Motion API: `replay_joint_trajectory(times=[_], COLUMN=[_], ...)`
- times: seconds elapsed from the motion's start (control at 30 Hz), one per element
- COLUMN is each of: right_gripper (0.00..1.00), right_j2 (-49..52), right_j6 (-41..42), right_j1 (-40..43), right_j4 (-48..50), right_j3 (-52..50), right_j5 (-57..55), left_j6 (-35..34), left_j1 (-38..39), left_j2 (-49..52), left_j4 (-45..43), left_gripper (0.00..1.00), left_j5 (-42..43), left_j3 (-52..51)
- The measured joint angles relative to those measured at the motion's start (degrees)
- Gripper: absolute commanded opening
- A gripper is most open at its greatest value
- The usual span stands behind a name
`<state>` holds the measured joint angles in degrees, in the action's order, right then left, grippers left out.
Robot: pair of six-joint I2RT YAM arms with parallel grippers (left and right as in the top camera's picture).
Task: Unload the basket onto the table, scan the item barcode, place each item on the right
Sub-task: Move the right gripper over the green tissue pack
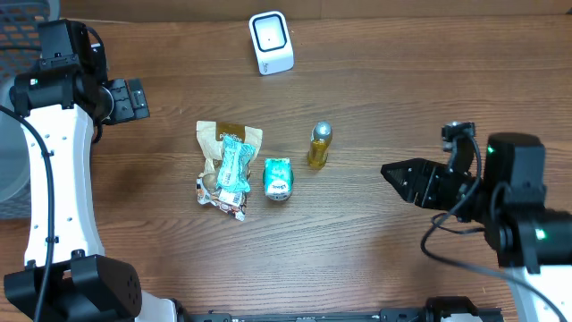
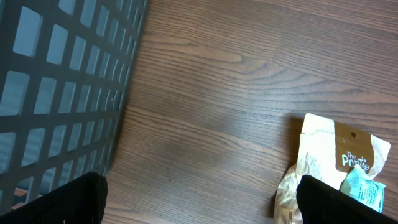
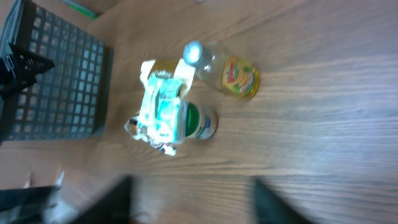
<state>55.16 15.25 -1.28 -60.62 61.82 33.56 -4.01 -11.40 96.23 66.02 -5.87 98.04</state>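
Wooden table (image 1: 375, 259) seen from above, the robot's two arms reaching in from the near edge. Nearest, on the right, the right gripper (image 1: 393, 174) hangs over bare wood and points left toward the items. Its wrist camera is blurred, but it shows the fingers (image 3: 118, 199) apart with nothing between them.

The items lie in a small group at the middle of the table, none of them held. A green can (image 1: 279, 177) stands upright. Just to its left a teal packet (image 1: 233, 165) lies across a beige pouch (image 1: 229, 136), with a crumpled wrapper (image 1: 217, 197) at the pouch's near end. A yellow bottle (image 1: 320, 146) with a silver cap lies just right of the can and a little farther back.

Farther back on the left, the left gripper (image 1: 134, 98) hangs with its fingers spread wide and empty, beside a grey basket (image 2: 62, 87). At the far edge, well apart from the items, stands a white scanner (image 1: 271, 42).
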Motion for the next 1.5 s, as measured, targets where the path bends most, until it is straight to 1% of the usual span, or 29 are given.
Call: replay_joint_trajectory(times=[0.1,0.17,0.33,0.6,0.67,0.73,0.77,0.93,1.13,1.37,1.5], right_gripper=[0.28,0.31,0.44,0.52,0.57,0.63,0.64,0.62,0.59,0.58,0.52], right_j2=[3.1,4.6,8.4,15.5,17.7,20.0,21.0,27.2,33.4,34.7,34.7], right_j6=[0.1,0.2,3.0,10.6,12.8,14.6,15.1,16.7,17.4,17.6,17.6], right_j1=[-0.9,-2.6,-10.6,-27.8,-31.6,-34.5,-35.6,-38.8,-38.9,-38.9,-38.9], right_j4=[-0.1,-0.1,1.2,7.6,9.7,11.7,12.7,17.7,20.8,24.6,26.8], right_j3=[0.0,0.0,0.0,0.0,0.0,0.0,0.0,0.0,0.0,0.0,0.0], right_j5=[1.7,2.3,0.9,-9.6,-13.1,-15.9,-16.9,-19.9,-21.0,-21.2,-22.0], left_j6=[0.0,0.0,0.0,0.0,0.0,0.0,0.0,0.0,0.0,0.0,0.0], left_j1=[0.0,0.0,0.0,0.0,0.0,0.0,0.0,0.0,0.0,0.0,0.0], left_j2=[0.0,0.0,0.0,0.0,0.0,0.0,0.0,0.0,0.0,0.0,0.0], left_j4=[0.0,0.0,0.0,0.0,0.0,0.0,0.0,0.0,0.0,0.0,0.0], left_gripper=[1.00,1.00,0.99,0.99,1.00,1.00,1.00,0.99,0.99,0.99,1.00], left_j5=[0.0,0.0,0.0,0.0,0.0,0.0,0.0,0.0,0.0,0.0,0.0], left_j3=[0.0,0.0,0.0,0.0,0.0,0.0,0.0,0.0,0.0,0.0,0.0])
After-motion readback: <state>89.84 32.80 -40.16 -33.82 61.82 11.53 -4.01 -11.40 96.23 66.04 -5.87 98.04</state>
